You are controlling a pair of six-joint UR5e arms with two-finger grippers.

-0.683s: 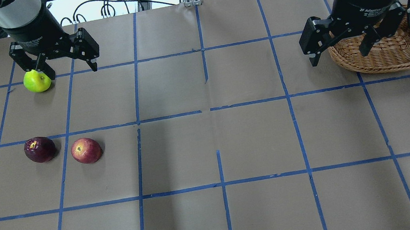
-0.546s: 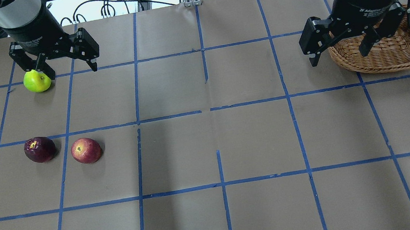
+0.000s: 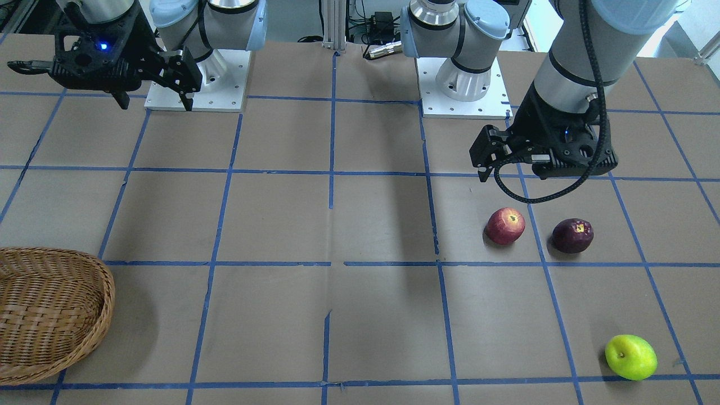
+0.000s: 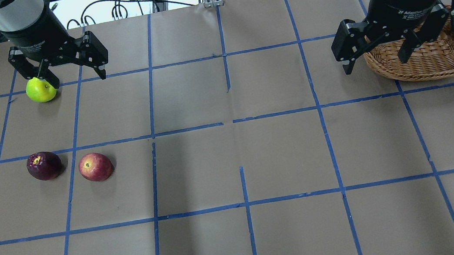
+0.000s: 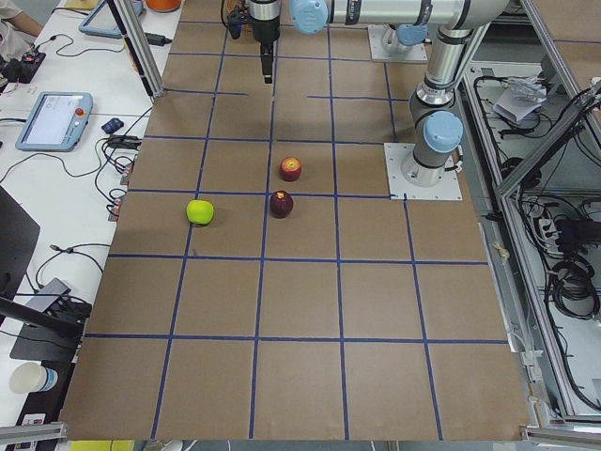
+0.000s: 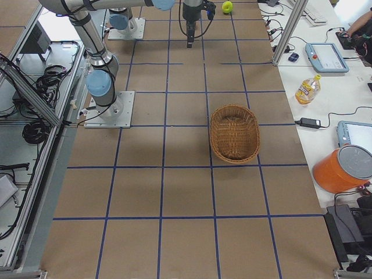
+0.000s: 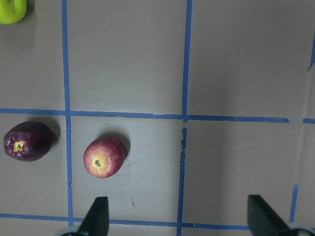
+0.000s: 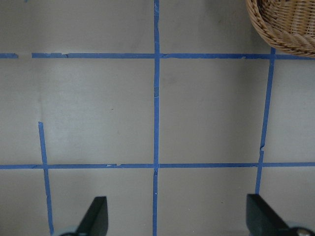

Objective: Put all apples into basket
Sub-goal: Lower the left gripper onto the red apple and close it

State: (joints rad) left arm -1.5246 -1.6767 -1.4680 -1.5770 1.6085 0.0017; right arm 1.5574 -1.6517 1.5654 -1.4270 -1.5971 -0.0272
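Overhead view, clock bearings taken from the table (image 4: 240, 161) centre, 12 o'clock pointing away from the robot.

- Three apples are found on the left half, all resting on the brown paper. The green apple (image 4: 40, 91) is placed at about 10 o'clock. The maroon apple (image 4: 44, 165) and the red apple (image 4: 95, 166) are set at about 9 o'clock, near each other but not touching, the red one at 3 o'clock of the maroon.
- The basket (image 4: 442, 59) is located at about 2 o'clock, far right, with no apple seen inside it.
- The left gripper (image 4: 77, 75) is held above the table with its fingers spread wide and nothing between them. One finger is overlapped with the green apple in this view. In the front-facing view they are shown well apart.
- In the left wrist view, the red and maroon apples are seen at 11 o'clock of the finger gap.
- The right gripper (image 4: 375, 62) is held above bare table on the robot's side of the basket, spread wide, nothing grasped.
- In the right wrist view, only the basket's rim is caught, at 1 o'clock.
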